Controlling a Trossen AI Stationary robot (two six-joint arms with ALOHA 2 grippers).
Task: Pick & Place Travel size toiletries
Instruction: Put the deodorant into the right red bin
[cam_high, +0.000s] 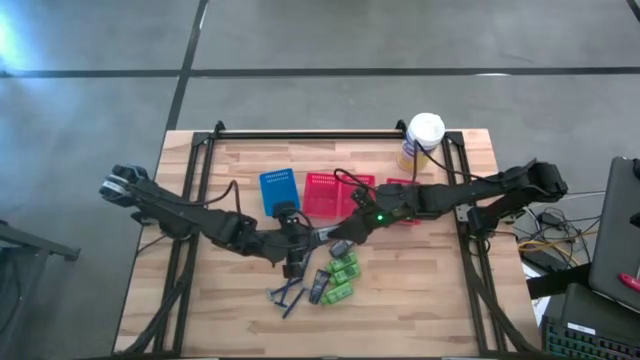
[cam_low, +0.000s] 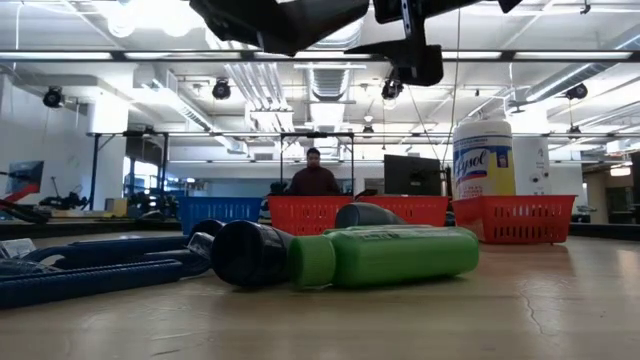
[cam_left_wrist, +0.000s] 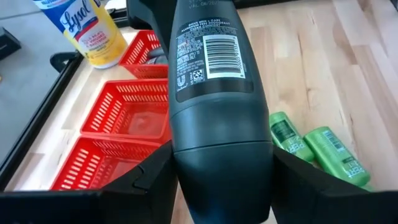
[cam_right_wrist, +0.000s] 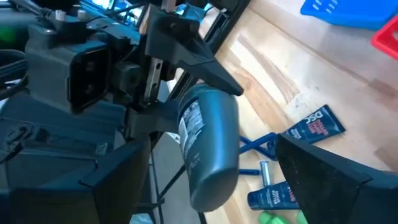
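My left gripper (cam_high: 300, 243) is shut on a dark grey tube (cam_left_wrist: 214, 93) with a barcode label, held in the air over the table's middle. My right gripper (cam_right_wrist: 224, 180) is open right in front of it (cam_high: 345, 238). Its fingers stand on either side of the tube's free end (cam_right_wrist: 208, 180) without touching. Below, on the table, lie bright green bottles (cam_high: 345, 268), a dark tube (cam_high: 318, 285) and thin blue razor sticks (cam_high: 287, 297). In the low view a green bottle (cam_low: 400, 255) and a dark tube (cam_low: 250, 255) lie on their sides. My left gripper pinches the dark grey tube between its two fingers (cam_left_wrist: 155, 180), on the tube's two sides near its near end (cam_left_wrist: 186, 168). The fingers come slanting down from the table's left and lie across the tube. The tube is lifted clear and points toward my right gripper.
A blue mesh basket (cam_high: 279, 190) and red mesh baskets (cam_high: 325, 193) stand in a row behind the grippers. A yellow canister with a white lid (cam_high: 425, 135) stands at the far right corner. A person (cam_low: 313, 178) sits in the room beyond the table.
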